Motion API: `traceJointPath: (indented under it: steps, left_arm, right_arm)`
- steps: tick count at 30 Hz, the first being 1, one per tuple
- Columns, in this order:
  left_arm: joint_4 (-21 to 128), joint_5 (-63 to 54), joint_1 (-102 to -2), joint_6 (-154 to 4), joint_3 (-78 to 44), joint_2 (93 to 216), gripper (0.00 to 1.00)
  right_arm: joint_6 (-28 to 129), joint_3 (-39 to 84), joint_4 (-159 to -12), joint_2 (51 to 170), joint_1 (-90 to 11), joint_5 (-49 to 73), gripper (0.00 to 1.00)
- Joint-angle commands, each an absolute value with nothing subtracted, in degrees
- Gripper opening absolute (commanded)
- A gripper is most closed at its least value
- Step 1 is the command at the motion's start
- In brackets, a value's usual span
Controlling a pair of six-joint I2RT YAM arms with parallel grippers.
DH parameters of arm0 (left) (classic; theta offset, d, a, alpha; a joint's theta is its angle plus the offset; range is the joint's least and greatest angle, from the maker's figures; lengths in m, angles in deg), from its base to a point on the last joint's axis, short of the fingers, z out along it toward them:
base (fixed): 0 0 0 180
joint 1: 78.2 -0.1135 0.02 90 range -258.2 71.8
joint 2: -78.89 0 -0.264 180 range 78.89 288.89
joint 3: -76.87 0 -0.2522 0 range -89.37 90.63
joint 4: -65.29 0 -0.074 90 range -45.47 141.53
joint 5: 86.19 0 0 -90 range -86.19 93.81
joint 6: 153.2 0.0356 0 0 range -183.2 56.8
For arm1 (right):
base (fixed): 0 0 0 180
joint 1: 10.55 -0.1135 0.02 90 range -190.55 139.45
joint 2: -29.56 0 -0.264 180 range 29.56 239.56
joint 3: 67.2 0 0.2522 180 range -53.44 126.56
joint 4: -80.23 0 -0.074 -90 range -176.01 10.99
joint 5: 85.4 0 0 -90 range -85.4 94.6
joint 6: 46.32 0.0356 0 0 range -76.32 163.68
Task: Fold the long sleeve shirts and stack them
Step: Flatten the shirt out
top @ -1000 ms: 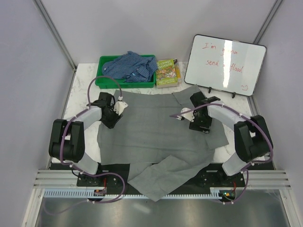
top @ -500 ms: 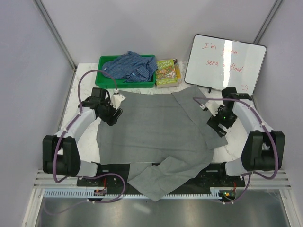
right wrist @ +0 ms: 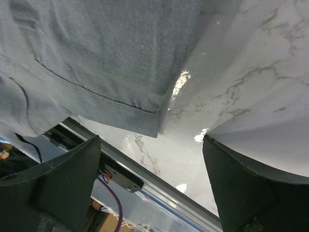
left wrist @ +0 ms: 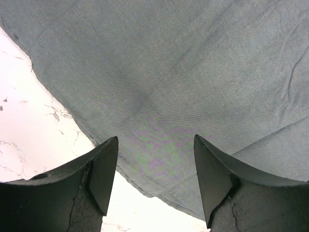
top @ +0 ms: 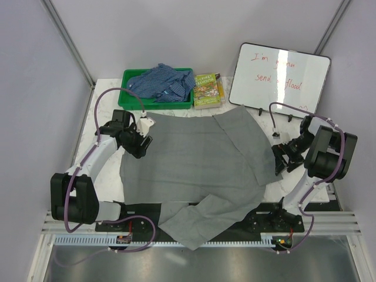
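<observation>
The large grey long sleeve shirt lies spread flat across the table, one sleeve trailing over the near edge. The blue checked shirt lies crumpled in the green bin at the back. My left gripper is open and empty over the grey shirt's left edge; the cloth and its hem fill the left wrist view between my fingers. My right gripper is open and empty beside the shirt's right edge; a hemmed cloth corner shows ahead of it.
A book lies next to the bin. A whiteboard with red writing stands at the back right. The marble table shows bare at the left, and its near edge rail appears in the right wrist view.
My right gripper has swung from over the shirt's right part out to the right, past the shirt's edge. My left gripper shifted slightly back along the left edge.
</observation>
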State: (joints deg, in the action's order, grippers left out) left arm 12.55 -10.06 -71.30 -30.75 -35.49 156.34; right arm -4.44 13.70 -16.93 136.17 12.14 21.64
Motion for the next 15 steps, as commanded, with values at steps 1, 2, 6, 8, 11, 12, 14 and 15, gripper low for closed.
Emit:
traceJointPath:
  steps: [1, 2, 6, 8, 11, 12, 14, 15]
  left_arm:
    - [12.07, -11.57, -71.08, -32.00, -34.00, 154.56, 0.71]
    - [12.24, -11.31, -71.08, -31.82, -34.09, 154.82, 0.71]
    - [12.85, -11.22, -71.08, -31.73, -34.97, 155.09, 0.71]
    - [13.03, -11.22, -71.17, -31.91, -34.79, 155.44, 0.71]
    - [13.12, -11.31, -71.08, -31.82, -34.79, 156.05, 0.71]
    - [13.12, -11.31, -71.08, -31.82, -34.97, 156.14, 0.71]
    - [13.38, -11.57, -71.08, -31.73, -35.23, 156.23, 0.71]
    - [13.56, -11.74, -71.08, -31.73, -35.23, 156.32, 0.71]
  right_arm:
    - [-4.57, 13.28, -16.40, 139.25, 12.38, 30.96, 0.88]
    - [-4.66, 12.92, -16.31, 139.68, 12.38, 31.40, 0.85]
    - [-5.19, 11.52, -15.43, 140.57, 12.47, 32.63, 0.71]
    - [-5.45, 11.43, -15.17, 140.66, 13.00, 33.16, 0.54]
    - [-6.94, 13.09, -12.28, 139.52, 15.10, 34.21, 0.24]
    - [-7.47, 14.40, -10.00, 138.82, 15.63, 34.91, 0.17]
    - [-9.75, 15.64, -7.62, 136.02, 16.77, 35.88, 0.00]
    - [-11.24, 17.21, -4.13, 135.04, 16.87, 37.98, 0.00]
